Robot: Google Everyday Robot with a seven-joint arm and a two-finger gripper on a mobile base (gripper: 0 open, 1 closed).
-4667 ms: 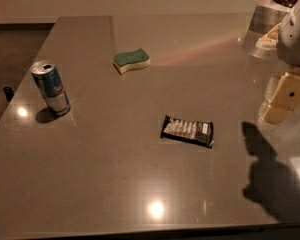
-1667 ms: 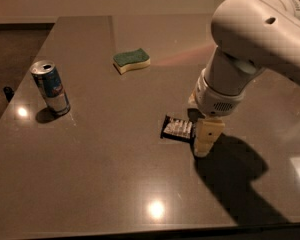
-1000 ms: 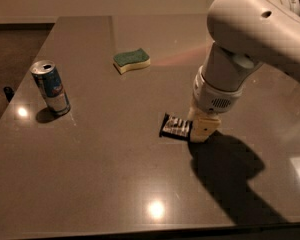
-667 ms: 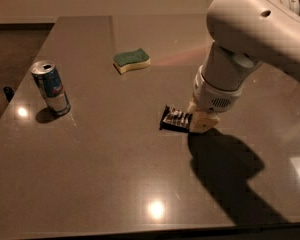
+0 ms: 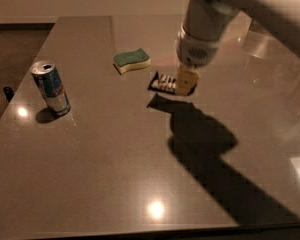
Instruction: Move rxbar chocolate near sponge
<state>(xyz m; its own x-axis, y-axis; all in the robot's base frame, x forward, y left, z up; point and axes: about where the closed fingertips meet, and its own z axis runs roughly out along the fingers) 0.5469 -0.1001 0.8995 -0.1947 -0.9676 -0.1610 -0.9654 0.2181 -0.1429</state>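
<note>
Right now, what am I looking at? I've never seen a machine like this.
The big white shape is a robot arm reaching in from the upper right. There is one picture of this moment, taken from a camera looking down across a brown table. At the arm's tip is a two-fingered pincer, closed on the right end of a black snack bar. The bar's shadow lies apart from it, so it seems lifted off the table. Just left of it lies a green and yellow sponge, not touching it. Further left stands a blue and silver drink can, upright.
</note>
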